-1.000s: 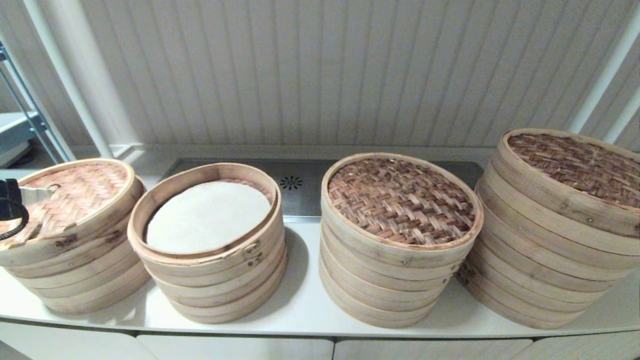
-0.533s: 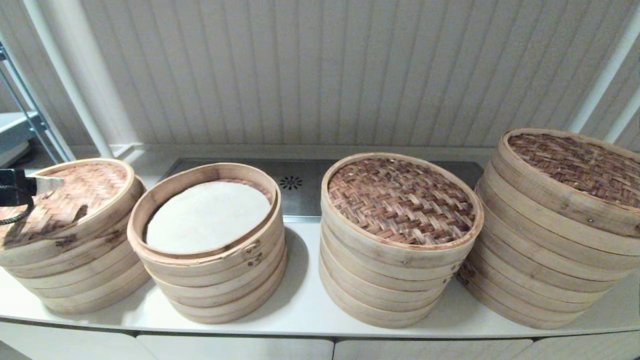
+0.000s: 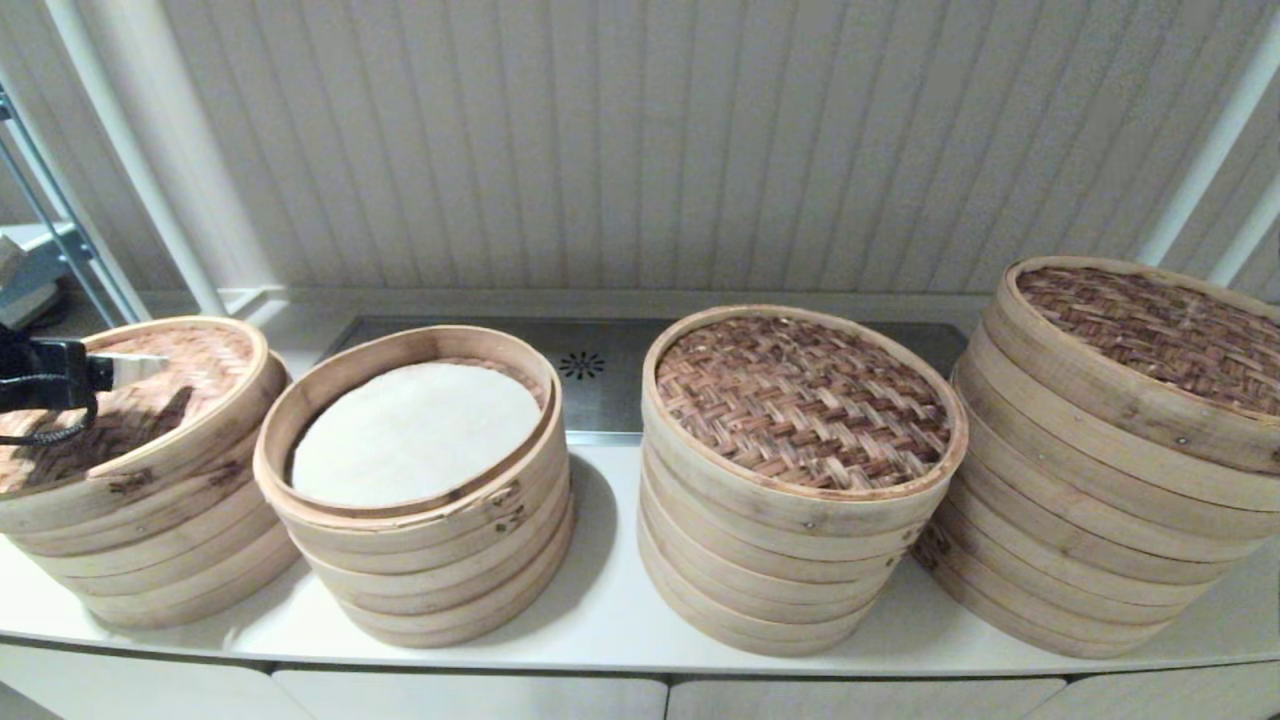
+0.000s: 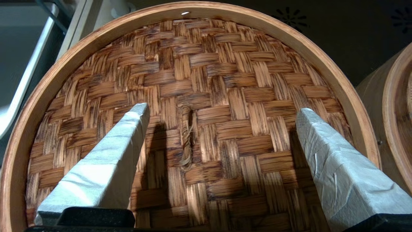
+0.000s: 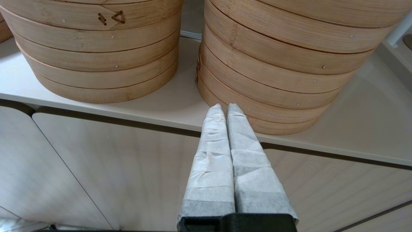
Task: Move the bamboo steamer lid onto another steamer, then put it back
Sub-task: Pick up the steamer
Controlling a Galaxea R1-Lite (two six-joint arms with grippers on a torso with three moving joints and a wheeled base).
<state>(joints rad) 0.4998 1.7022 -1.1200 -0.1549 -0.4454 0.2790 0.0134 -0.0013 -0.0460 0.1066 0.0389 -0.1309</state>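
Bamboo lid (image 4: pixel 206 106) released (left pincer (image 4: pixel 222 112) has moved, spread).

A white counter (image 3: pixel 620 625) spans the lower frame, with pale cabinet fronts (image 5: pixel 128 167) below its edge. Set into it at centre is a steel panel (image 3: pixel 600 385) with a round drain (image 3: pixel 582 365). Behind rises a cream vertically grooved wall (image 3: pixel 640 140). A metal rack (image 3: pixel 40 250) stands at upper left.
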